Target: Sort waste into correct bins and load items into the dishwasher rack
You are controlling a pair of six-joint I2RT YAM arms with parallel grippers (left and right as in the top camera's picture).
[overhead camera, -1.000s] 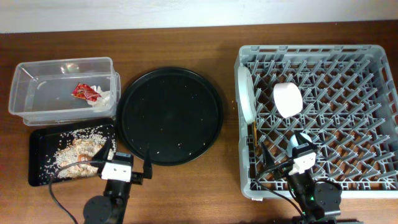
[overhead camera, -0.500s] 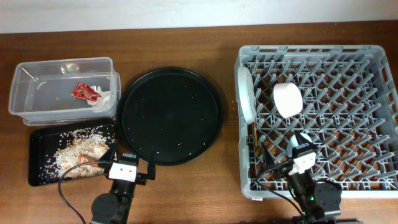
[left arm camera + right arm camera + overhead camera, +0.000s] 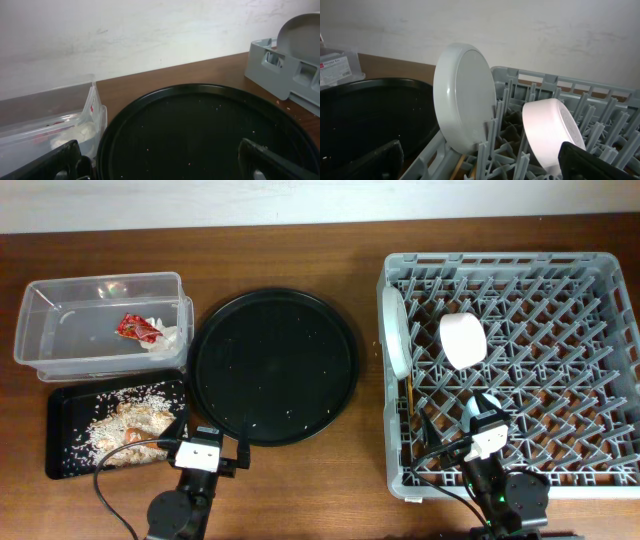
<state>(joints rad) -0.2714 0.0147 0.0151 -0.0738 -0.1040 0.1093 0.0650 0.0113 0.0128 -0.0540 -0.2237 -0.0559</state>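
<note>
The grey dishwasher rack (image 3: 600, 270) holds the white plate (image 3: 394, 330) upright at its left edge, the white bowl (image 3: 462, 340) on its side, the chopsticks (image 3: 408, 392) and the light-blue cup (image 3: 484, 403), which is partly hidden by my right wrist. The clear tub (image 3: 60, 330) holds the red wrapper (image 3: 137, 328) and the white tissue (image 3: 168, 338). The black rectangular tray (image 3: 65, 415) holds rice and beige scraps (image 3: 125, 420). My left gripper (image 3: 208, 442) (image 3: 160, 167) is open and empty at the round tray's near rim. My right gripper (image 3: 470, 430) (image 3: 482, 167) is open and empty over the rack's front left, facing the plate (image 3: 465, 95) and the bowl (image 3: 552, 132).
A large round black tray (image 3: 272, 365) with a few rice grains lies between the bins and the rack; it fills the left wrist view (image 3: 200, 130). The rack's far left corner (image 3: 280, 70) and the clear tub (image 3: 50, 125) flank it there.
My left arm has shifted a little to the right and back toward the table's front edge. My right arm and all objects have not moved.
</note>
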